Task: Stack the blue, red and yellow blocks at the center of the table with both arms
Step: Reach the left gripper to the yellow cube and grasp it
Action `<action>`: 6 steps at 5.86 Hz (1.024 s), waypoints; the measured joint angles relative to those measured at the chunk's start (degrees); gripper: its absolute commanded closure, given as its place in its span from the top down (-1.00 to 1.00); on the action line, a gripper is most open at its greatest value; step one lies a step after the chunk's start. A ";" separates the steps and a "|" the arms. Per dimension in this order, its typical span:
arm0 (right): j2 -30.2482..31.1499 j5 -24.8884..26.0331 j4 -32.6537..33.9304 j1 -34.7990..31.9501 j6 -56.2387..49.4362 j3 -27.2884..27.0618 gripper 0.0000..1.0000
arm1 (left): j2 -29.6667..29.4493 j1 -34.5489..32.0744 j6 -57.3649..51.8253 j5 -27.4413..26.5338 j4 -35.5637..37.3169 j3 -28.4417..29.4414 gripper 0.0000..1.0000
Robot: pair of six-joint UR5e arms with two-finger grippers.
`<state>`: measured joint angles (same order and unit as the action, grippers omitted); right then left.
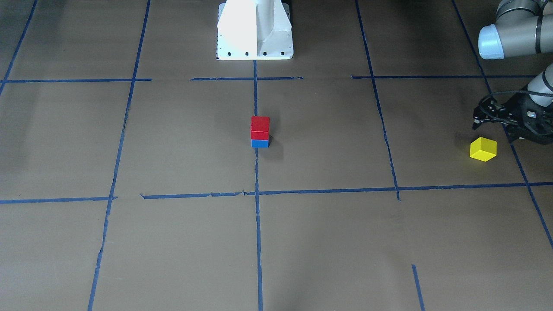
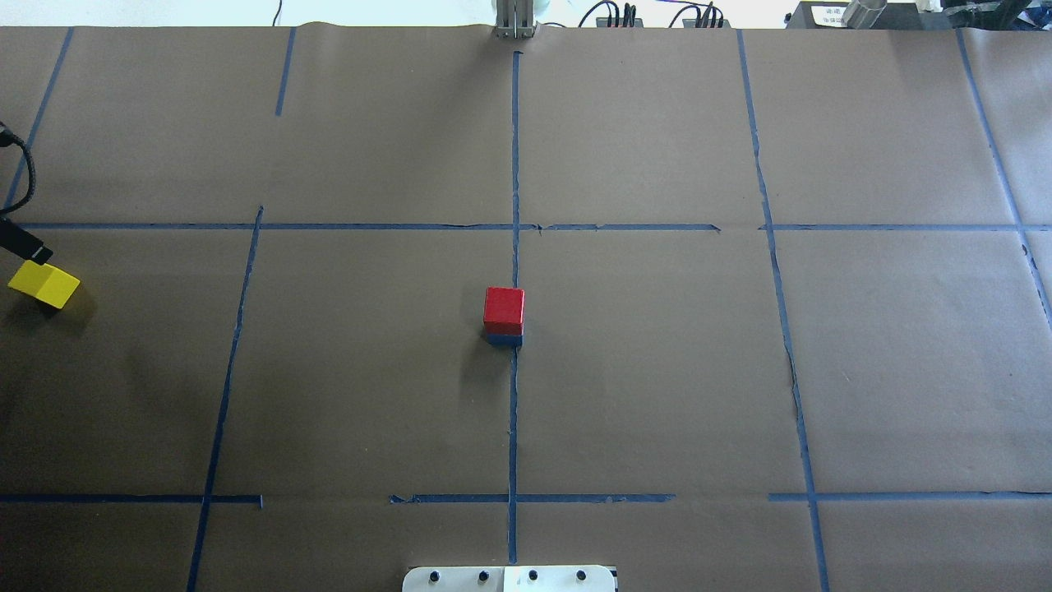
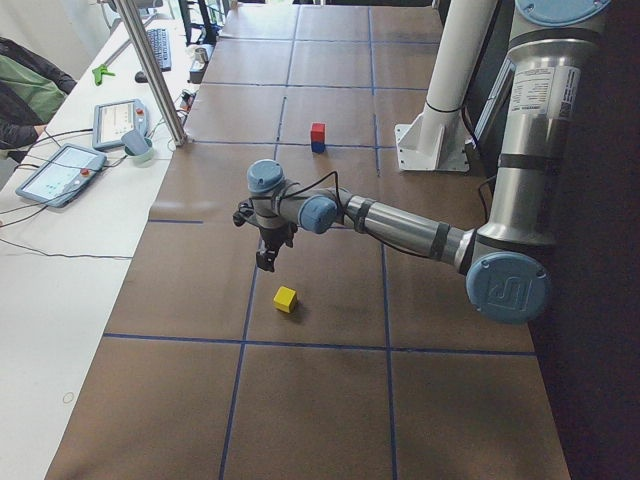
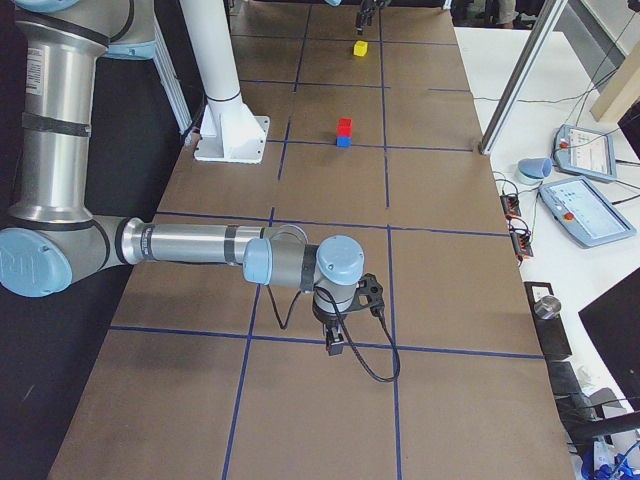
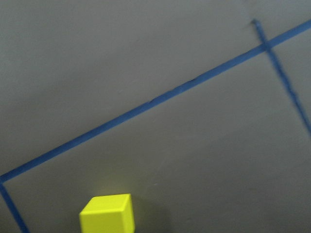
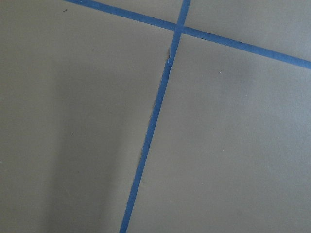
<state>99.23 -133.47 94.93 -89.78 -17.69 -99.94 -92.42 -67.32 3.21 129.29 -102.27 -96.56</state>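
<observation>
From the front, shows the left gripper point(image 1: 492, 124) spread open and empty above the table point(image 1: 328, 242), with the yellow block point(image 1: 483, 149) lying just below its fingertips, untouched, and the red block point(image 1: 260, 124) sitting on the blue block point(image 1: 259, 143) well off to its side. From overhead, catches only one fingertip point(image 2: 25, 240) at the edge, close by the yellow block. From the right end, finds the right gripper point(image 4: 337, 342) low over the table, far from the red block; its fingers are spread open.
</observation>
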 measured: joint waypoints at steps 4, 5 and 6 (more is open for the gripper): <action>0.00 -0.80 -0.01 -0.04 -0.06 -0.07 0.99 | 3.24 0.25 7.99 -0.13 -18.02 9.86 0.99; 0.00 -0.76 -0.01 -0.04 -0.06 -0.06 0.99 | 3.03 0.67 11.46 -0.16 -21.60 11.74 0.99; 0.00 -0.77 -0.01 -0.04 -0.06 -0.02 0.99 | 2.78 1.57 14.86 -0.15 -23.87 12.67 0.99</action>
<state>99.23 -134.23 94.92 -89.82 -17.76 -99.96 -89.64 -65.75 18.07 129.14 -126.14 -83.89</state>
